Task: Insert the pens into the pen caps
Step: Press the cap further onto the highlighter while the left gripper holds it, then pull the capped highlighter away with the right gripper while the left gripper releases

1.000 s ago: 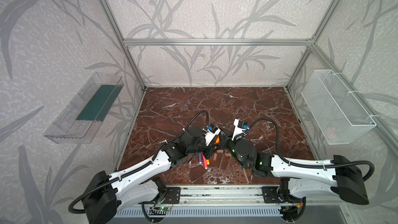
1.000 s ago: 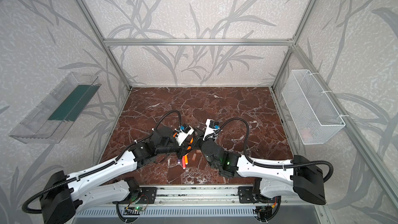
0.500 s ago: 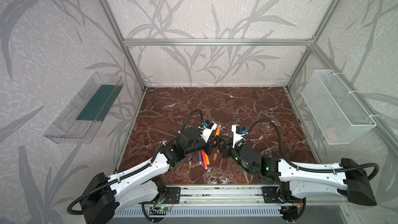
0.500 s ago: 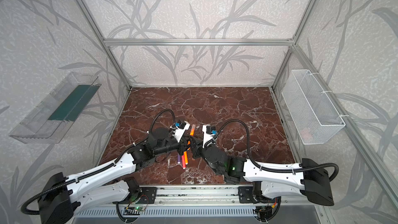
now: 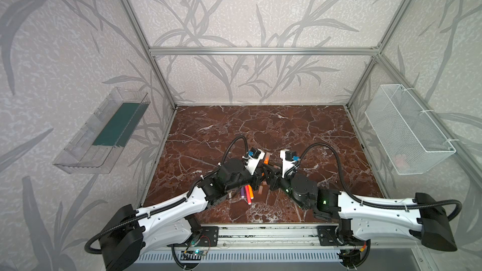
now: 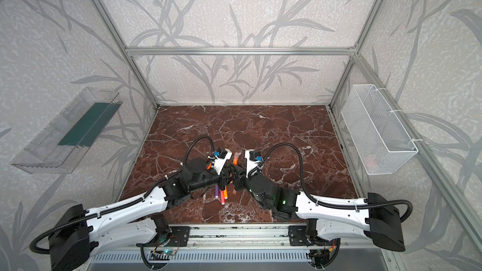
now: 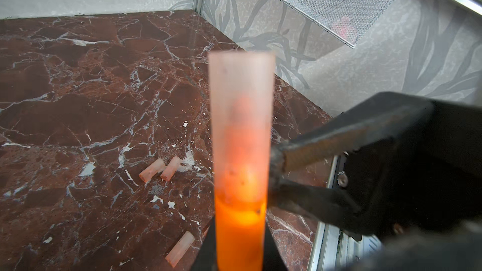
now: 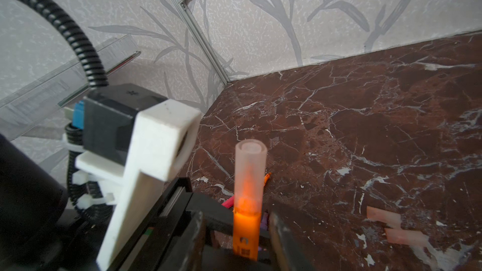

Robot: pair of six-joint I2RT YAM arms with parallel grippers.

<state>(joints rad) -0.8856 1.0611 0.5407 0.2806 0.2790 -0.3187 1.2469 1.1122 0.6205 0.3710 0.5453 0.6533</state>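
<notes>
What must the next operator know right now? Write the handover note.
Left gripper: shut on the orange pen.
Right gripper: open, jaws beside the cap, not gripping it.
Done: that cap sits over the orange pen's tip.
On the table: purple pen, pink-red pen and second orange pen lie bunched, partly under the left arm; three loose caps lie nearby.
Left to do: set the capped pen down, then cap the rest.

orange pen (image 7: 238, 241) cropped by frame, basket (image 5: 407, 131) contents unclear
</notes>
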